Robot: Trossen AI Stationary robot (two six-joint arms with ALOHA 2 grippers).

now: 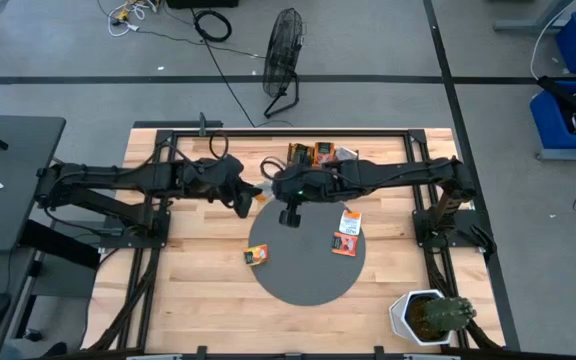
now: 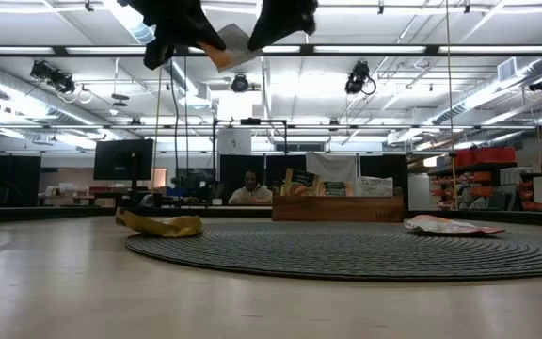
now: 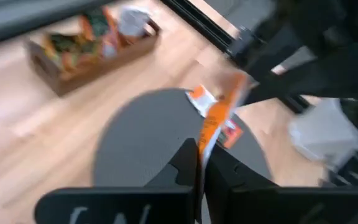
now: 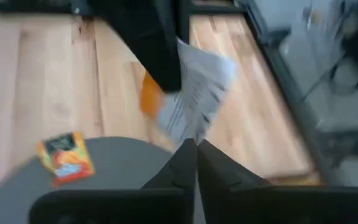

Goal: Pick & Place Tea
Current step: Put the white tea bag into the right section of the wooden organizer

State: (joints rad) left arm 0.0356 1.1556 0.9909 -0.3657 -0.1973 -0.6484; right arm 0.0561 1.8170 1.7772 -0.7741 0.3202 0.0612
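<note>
Tea sachets on the round dark grey mat (image 1: 303, 280) number three by your high view: one small orange-and-dark square sachet (image 1: 257, 256) at the mat's left edge, one orange-red sachet (image 1: 343, 243) on its right part, and one white sachet with orange marks (image 1: 350, 221) just beside that.

A fourth, white-and-orange sachet (image 3: 217, 115) hangs in the air above the table, between your two grippers. Your left gripper (image 3: 201, 165) has its fingers pressed together on the sachet's lower edge. Your right gripper (image 4: 196, 155) is likewise pinched on the same sachet (image 4: 194, 96).

More sachets stand in the long brown wooden tray (image 1: 313, 152) at the table's far edge; their count cannot be told.
</note>
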